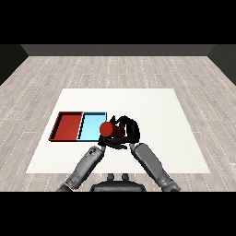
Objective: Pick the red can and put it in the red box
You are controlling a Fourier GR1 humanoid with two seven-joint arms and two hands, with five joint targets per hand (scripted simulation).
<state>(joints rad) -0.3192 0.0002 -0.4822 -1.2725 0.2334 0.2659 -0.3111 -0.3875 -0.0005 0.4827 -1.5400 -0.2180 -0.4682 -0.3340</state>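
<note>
The red can [109, 129] is held in my right hand [128, 130], whose black fingers curl round it from the right. The can shows over the right edge of the light blue tray [90, 127]; I cannot tell how high it is above the table. The red tray [67, 126] lies further left, next to the blue one, with nothing in it. My left hand [109, 143] sits just below the can, at the end of the left forearm, and partly merges with the right hand's dark shape.
The white table [156, 110] stretches wide to the right of and behind the hands. Both trays lie side by side at the table's left part. Grey plank floor surrounds the table.
</note>
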